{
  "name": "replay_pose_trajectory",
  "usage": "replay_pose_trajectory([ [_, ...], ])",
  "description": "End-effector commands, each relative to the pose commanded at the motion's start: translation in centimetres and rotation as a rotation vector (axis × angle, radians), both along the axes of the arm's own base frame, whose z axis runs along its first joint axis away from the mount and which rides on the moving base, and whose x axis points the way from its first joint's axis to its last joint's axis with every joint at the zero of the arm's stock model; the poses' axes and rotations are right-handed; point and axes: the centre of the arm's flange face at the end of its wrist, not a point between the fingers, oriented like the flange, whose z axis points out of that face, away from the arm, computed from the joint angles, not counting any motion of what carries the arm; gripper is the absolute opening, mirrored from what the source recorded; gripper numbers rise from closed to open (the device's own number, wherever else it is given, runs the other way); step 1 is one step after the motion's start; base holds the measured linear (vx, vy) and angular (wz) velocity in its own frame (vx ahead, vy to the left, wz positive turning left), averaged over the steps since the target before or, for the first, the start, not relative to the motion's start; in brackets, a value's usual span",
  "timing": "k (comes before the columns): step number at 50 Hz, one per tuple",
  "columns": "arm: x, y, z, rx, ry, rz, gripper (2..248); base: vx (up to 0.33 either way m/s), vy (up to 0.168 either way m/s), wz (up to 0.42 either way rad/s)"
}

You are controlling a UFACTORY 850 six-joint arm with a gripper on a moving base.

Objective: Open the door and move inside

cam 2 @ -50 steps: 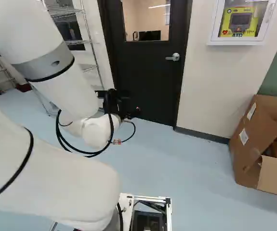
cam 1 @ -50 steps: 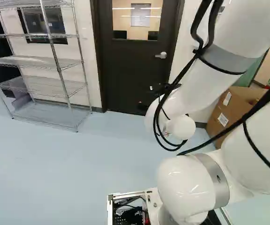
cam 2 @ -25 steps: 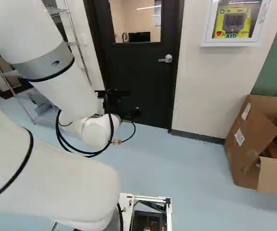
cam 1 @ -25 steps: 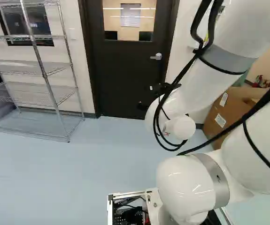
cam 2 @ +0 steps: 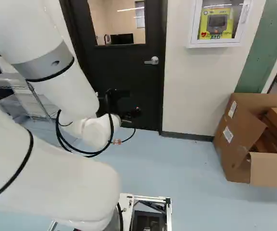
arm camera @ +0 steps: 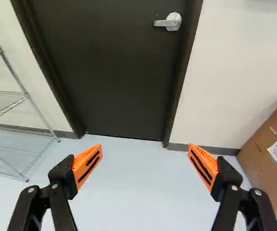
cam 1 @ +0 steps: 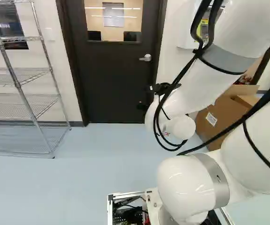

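Door (cam 1: 116, 79) ahead of the arm (cam 1: 191, 185), rack (cam 1: 19, 105) left of door, box (cam 2: 237, 132) right of door on floor (cam 2: 191, 178), case (cam 2: 216, 44) (same side) on wall (cam 2: 191, 91)

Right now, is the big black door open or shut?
Shut: the door fills its frame, with no gap showing at the edge by the handle.

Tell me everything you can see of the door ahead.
The door is a flat, dark panel, shut in a dark frame; I can't tell its material. A window in its upper half shows a lit room. The silver lever handle sits level near its right edge in both base views. The open gripper isn't touching it.
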Motion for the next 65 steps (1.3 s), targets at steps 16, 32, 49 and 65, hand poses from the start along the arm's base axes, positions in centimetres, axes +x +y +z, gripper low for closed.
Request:
replay_pose_trajectory([
  [16,0.0,0.0,0.0,0.0,0.0,0.0,247,0.153,0.016,-0.201],
  [32,0.0,0.0,0.0,0.0,0.0,0.0,247,0.147,0.051,-0.028],
  [49,0.0,0.0,0.0,0.0,0.0,0.0,247,0.146,0.038,-0.013],
  [65,0.0,0.0,0.0,0.0,0.0,0.0,247,0.148,0.004,0.001],
])
